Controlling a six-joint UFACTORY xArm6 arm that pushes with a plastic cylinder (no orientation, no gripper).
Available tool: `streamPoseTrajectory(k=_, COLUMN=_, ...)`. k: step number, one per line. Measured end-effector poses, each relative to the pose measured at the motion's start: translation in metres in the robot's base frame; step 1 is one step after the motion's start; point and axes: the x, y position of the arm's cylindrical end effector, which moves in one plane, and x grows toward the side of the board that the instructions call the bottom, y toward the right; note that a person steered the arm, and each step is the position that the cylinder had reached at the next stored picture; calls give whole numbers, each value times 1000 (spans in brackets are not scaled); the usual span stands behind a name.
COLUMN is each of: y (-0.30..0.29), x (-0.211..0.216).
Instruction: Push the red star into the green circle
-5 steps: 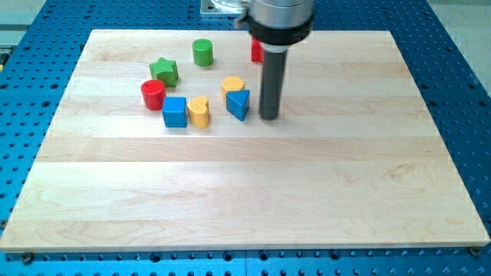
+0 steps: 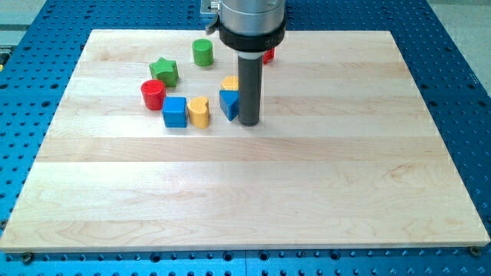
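— Pale wood desk [image 2: 253, 192] on a blue perforated base; where is my tip?

— My tip [image 2: 248, 123] is down just right of the blue triangle [image 2: 228, 104], seemingly touching it. No jaws here, only the rod.

— And the red star?

— The red star [image 2: 268, 54] is mostly hidden behind the arm's housing near the view's top; its shape can't be made out. The green circle [image 2: 202, 52] stands left of it, well apart.

— Others?

— Green star [image 2: 164, 71], red cylinder [image 2: 153, 94], blue cube [image 2: 175, 112], two yellow blocks [image 2: 199, 112].

My tip [image 2: 248, 123] stands upright on its rod.
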Motion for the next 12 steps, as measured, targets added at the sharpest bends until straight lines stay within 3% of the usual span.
streamPoseTrajectory(k=1, y=62, x=35)
streamPoseTrajectory(k=2, y=157, x=27)
streamPoseTrajectory(k=3, y=171, x=-32)
streamPoseTrajectory(k=4, y=121, x=-52)
streamPoseTrajectory(k=7, y=60, x=-162)
streamPoseTrajectory(k=9, y=-12, x=-160)
streamPoseTrajectory(k=11, y=161, x=-160)
streamPoseTrajectory(k=12, y=215, x=-160)
